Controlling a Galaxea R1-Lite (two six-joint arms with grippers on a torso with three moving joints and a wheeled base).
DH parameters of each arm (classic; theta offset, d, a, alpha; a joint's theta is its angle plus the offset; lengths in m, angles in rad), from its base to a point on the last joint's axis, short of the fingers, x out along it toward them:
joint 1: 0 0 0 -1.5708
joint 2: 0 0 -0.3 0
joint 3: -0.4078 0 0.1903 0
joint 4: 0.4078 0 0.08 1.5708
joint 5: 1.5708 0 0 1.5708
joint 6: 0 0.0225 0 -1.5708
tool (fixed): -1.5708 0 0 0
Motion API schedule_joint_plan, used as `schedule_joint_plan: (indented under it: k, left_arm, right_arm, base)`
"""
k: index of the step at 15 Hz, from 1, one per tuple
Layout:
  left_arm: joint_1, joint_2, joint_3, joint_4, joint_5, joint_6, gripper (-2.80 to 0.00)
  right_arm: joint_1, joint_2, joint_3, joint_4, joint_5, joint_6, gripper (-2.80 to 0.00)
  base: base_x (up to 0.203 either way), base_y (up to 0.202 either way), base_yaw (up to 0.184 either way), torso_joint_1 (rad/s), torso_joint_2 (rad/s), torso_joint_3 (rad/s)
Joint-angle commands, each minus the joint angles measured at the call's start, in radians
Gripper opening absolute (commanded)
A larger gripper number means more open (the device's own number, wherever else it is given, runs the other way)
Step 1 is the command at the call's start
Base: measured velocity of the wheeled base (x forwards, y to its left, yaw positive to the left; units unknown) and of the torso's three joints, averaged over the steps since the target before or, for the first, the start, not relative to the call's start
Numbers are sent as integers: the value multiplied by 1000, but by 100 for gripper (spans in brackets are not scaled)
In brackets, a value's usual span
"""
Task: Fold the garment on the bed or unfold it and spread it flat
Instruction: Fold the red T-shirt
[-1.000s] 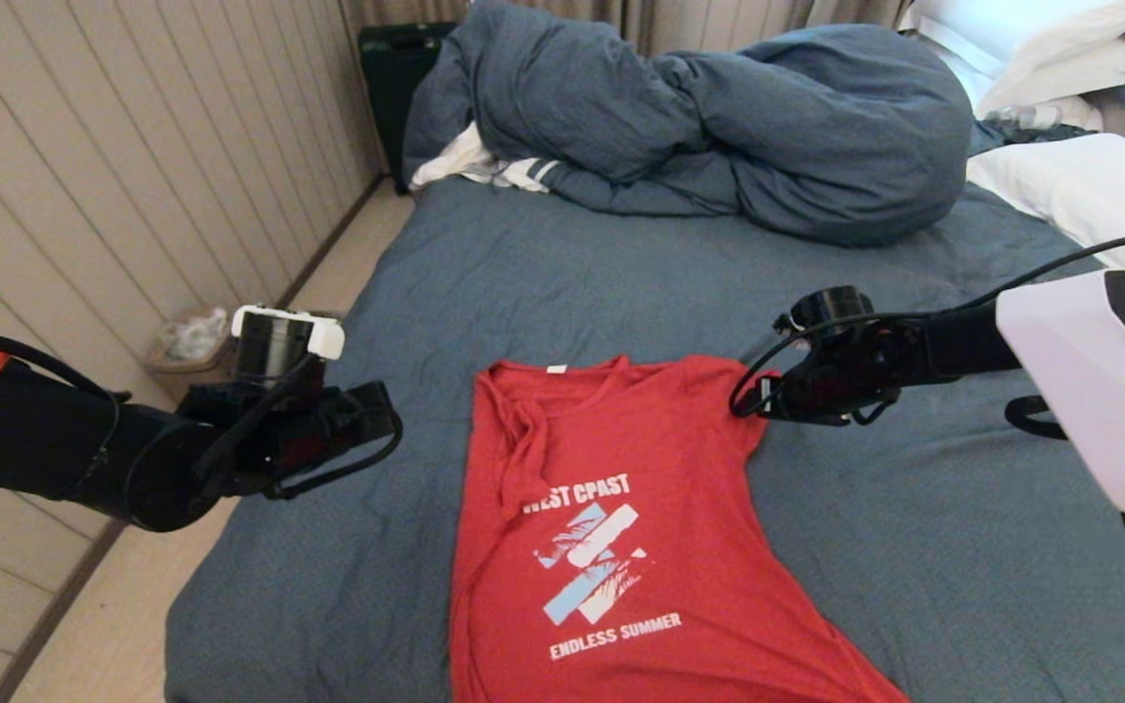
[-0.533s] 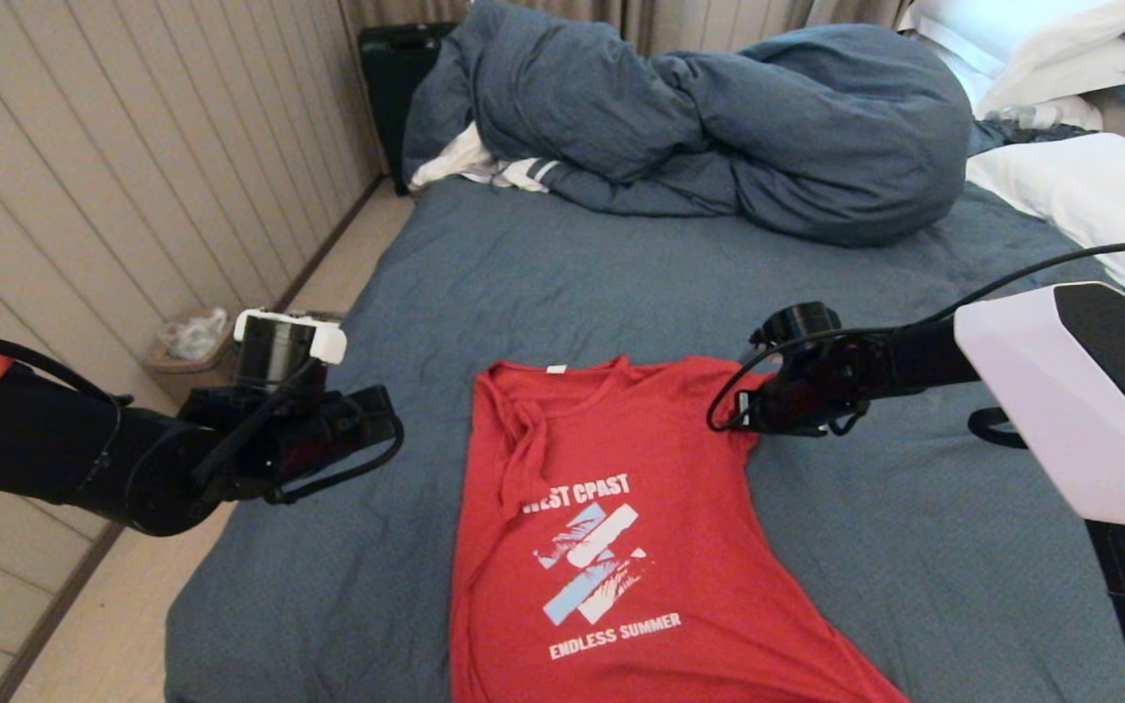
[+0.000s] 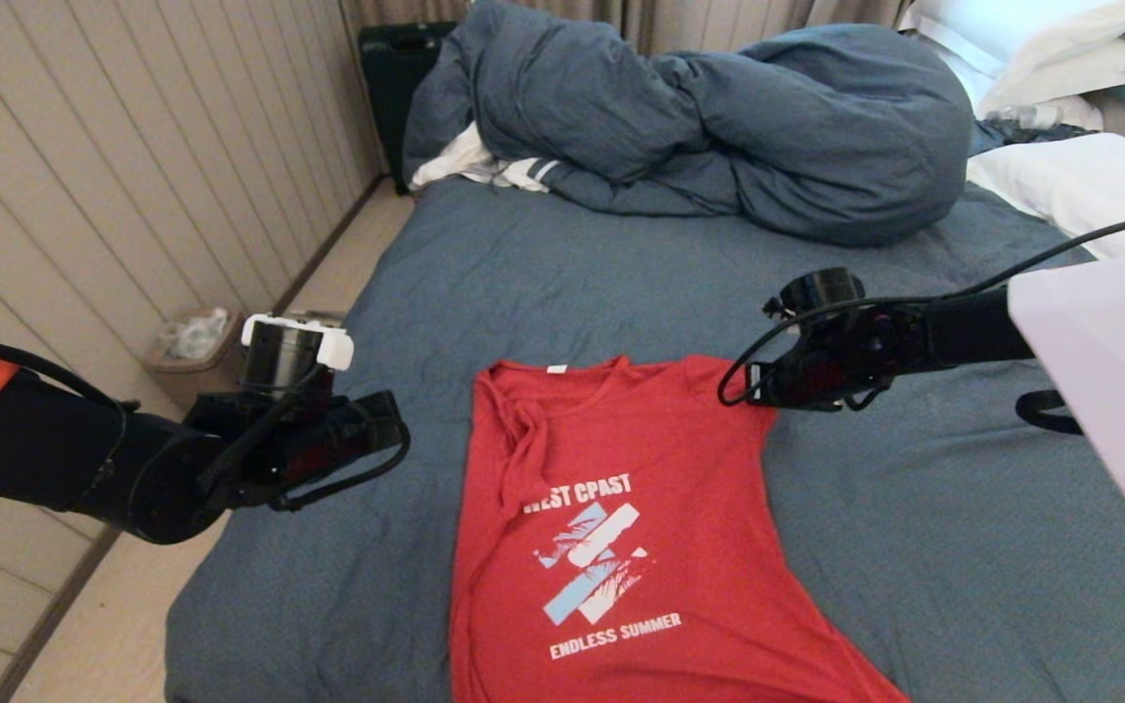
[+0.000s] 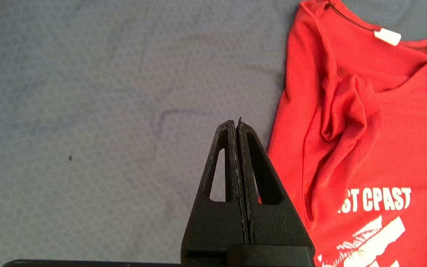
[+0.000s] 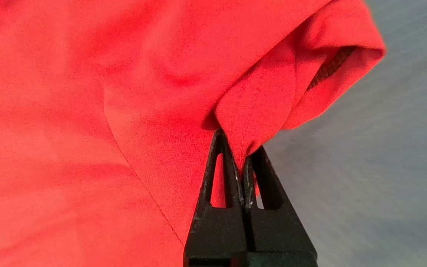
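One sleeve of the red T-shirt is pinched by right end effector; left end effector is held closed, empty, over the bed.

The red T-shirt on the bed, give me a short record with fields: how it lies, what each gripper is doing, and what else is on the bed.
garment: red T-shirt, print side up, on the bed
left sleeve: bunched inward
right gripper: shut, pinching the shirt's right sleeve
left gripper: shut, empty, over bare sheet beside the shirt
also on bed: bunched duvet, white pillows
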State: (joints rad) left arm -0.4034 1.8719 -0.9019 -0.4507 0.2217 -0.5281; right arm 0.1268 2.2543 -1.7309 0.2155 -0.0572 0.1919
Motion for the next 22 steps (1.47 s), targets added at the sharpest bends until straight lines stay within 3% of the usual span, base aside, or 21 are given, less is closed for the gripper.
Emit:
schedule_joint_plan:
  k: [1,4,11,15,21,22]
  left_arm:
    - [2,1,-5,-3,2,-1,-280]
    - [2,-7,-2,-3,2,-1,-280]
    - [-8,10,1,-3,1,-3,-280]
    - [-37,13,15,-5,1,-6,-280]
    - [-80,17,39,-12,-1,-9,-280]
    - [-90,21,43,-13,-1,-9,-280]
  right_arm:
    - [-18,-82,7,1,-5,-3,-280]
    - [-18,-102,35,-1,-10,-11,-280]
    - [109,-55,57,-8,-51,-38,-280]
    - [232,11,47,-11,-206,-151,-280]
    - [317,101,-34,-10,-278,-227,-280]
    - [324,105,-35,-8,-285,-233,-23]
  base:
    - [0,0,0,0,0,0]
    - [0,0,0,0,0,0]
    - [0,0,0,0,0,0]
    - [0,0,0,0,0,0]
    - [0,0,0,0,0,0]
    - [0,0,0,0,0,0]
